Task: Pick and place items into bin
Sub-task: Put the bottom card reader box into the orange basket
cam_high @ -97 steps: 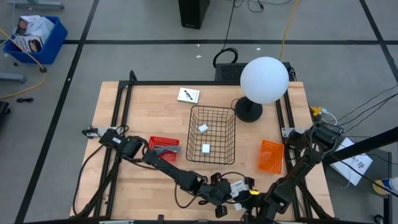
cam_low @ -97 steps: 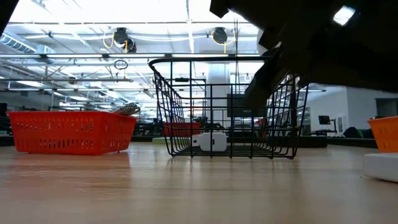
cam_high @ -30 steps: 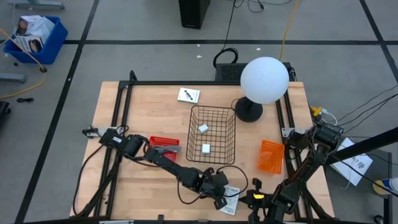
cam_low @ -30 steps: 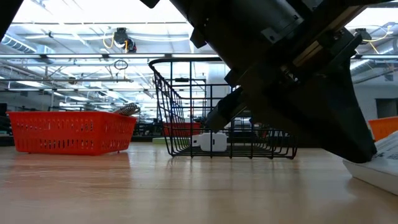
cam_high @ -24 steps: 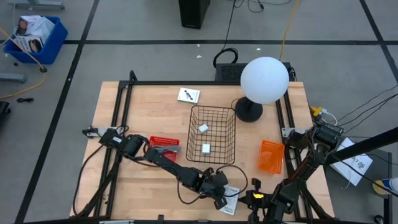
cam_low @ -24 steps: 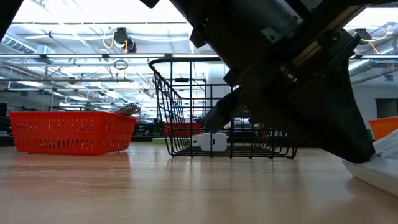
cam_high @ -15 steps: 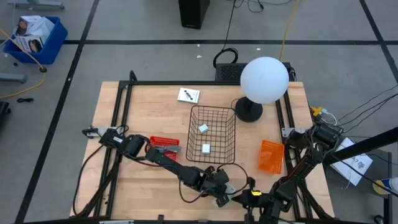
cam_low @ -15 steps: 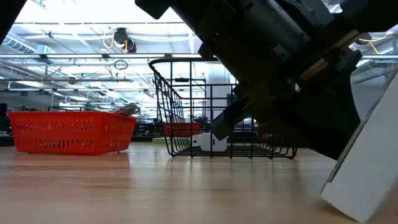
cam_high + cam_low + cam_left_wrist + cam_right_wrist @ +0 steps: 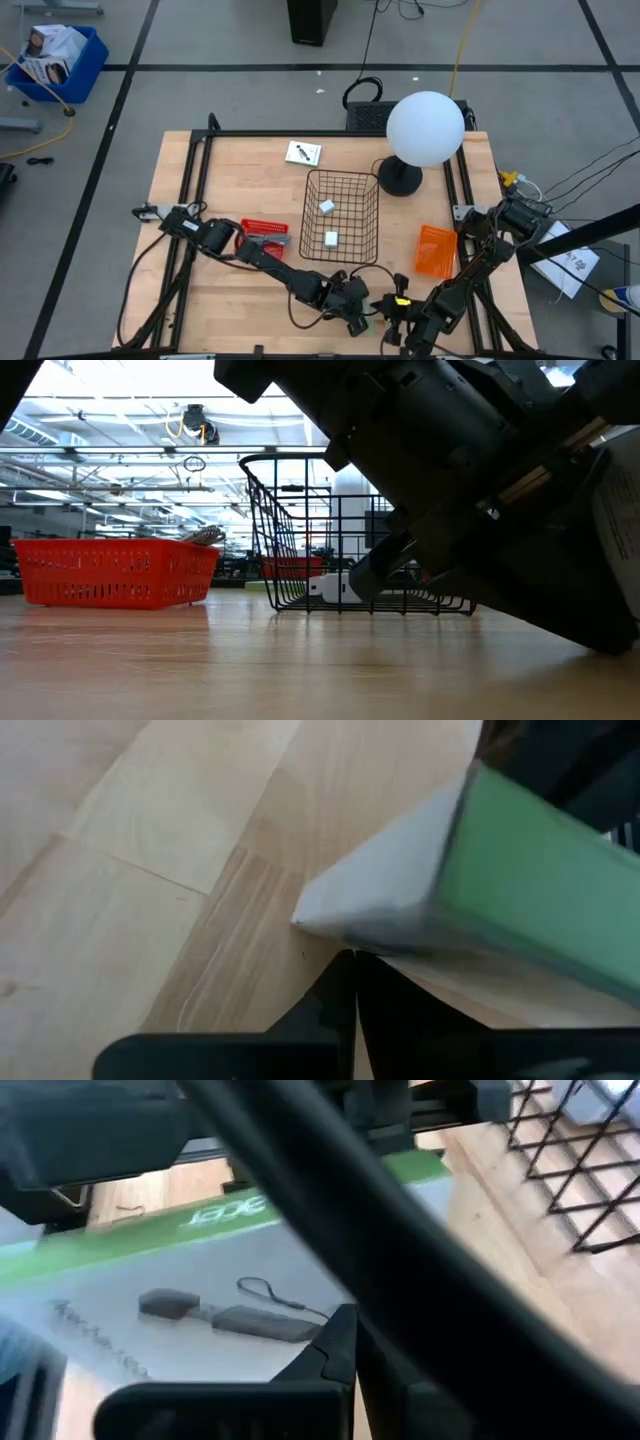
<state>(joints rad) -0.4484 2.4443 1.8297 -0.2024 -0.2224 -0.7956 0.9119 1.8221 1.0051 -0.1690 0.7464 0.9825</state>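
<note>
Left pincer has its closed tips against a white-and-green box, tilted up near the table's front edge.

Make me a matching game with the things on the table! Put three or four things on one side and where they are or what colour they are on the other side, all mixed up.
Things:
1. wire basket
2. red basket
3. orange bin
4. white box with a green side

Places or colours:
A. near the table's right edge
B. black, in the middle of the table, two small white blocks inside
C. at the front of the table, tilted up, next to the left gripper
D. left of the wire basket

Pairs: 1-B, 2-D, 3-A, 4-C
</note>
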